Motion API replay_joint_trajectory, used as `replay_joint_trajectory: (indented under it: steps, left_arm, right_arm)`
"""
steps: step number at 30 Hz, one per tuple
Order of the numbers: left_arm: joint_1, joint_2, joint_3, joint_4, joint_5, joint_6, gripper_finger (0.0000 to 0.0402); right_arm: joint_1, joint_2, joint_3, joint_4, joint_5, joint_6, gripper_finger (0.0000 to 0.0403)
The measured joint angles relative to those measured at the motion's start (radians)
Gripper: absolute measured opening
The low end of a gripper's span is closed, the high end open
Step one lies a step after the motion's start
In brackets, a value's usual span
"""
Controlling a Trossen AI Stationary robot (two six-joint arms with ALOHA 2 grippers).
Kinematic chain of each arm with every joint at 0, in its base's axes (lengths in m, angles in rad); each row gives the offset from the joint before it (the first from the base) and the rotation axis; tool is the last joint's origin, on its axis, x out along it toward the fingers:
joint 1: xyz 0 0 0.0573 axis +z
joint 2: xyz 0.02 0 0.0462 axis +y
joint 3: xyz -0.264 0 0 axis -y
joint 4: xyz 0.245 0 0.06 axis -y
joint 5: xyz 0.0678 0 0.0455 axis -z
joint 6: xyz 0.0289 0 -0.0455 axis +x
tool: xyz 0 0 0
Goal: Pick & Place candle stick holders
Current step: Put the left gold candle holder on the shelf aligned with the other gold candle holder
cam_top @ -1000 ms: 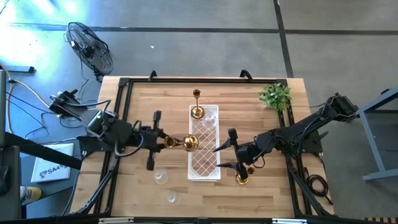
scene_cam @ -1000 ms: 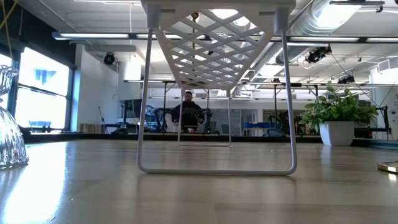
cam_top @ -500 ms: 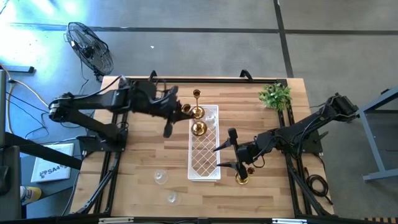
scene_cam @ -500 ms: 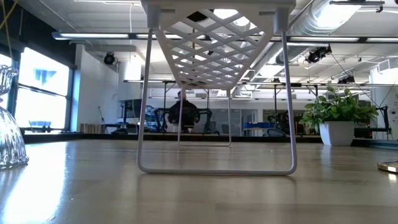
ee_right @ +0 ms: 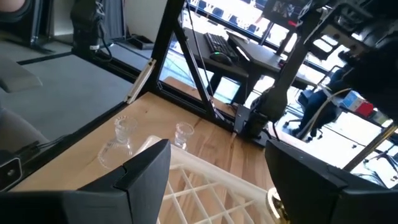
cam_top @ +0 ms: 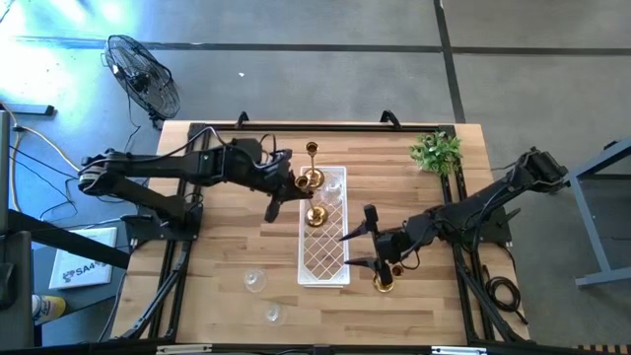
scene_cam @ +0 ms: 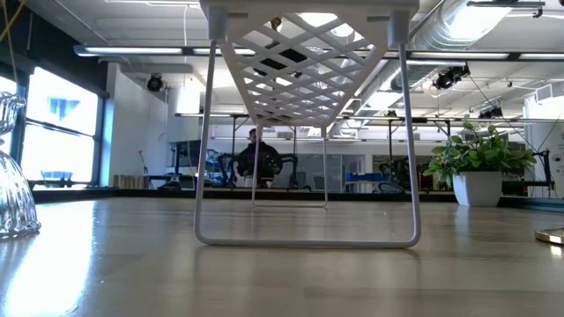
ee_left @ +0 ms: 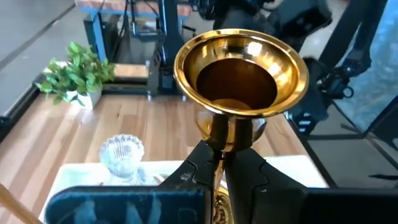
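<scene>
Brass candle stick holder point(ee_left: 241, 68) is pinched at its stem by the left gripper point(ee_left: 225, 163), held over the far half of the white lattice tray point(cam_top: 325, 264), with a tall-stem brass holder point(cam_top: 312, 150) on the tray's far end and a clear glass holder point(ee_left: 122, 153) on the tray near it. Second brass holder point(cam_top: 384, 281) stands on the wooden table point(cam_top: 227, 247) at the tray's near right corner, beside the right gripper point(cam_top: 357, 248), not clamped. Two more glass holders point(cam_top: 255, 281) sit on the table left of the tray's near end; small green plant point(cam_top: 437, 151) at the far right corner.
</scene>
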Motion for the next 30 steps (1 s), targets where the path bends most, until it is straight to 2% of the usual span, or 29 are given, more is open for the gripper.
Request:
replay_joint_trajectory:
  steps: [12, 17, 30]
  left_arm:
    - [0.000, 0.007, -0.025, 0.025, -0.008, 0.027, 0.0010]
    - [0.000, 0.009, -0.025, 0.000, -0.061, 0.050, 0.0010]
    - [0.001, 0.008, -0.025, -0.041, -0.090, 0.068, 0.0010]
  right_arm:
    - [0.001, 0.000, 0.000, 0.005, 0.009, 0.000, 0.0257]
    - [0.001, 0.000, 0.000, 0.005, 0.011, 0.001, 0.0257]
    - [0.001, 0.000, 0.000, -0.001, 0.012, 0.001, 0.0257]
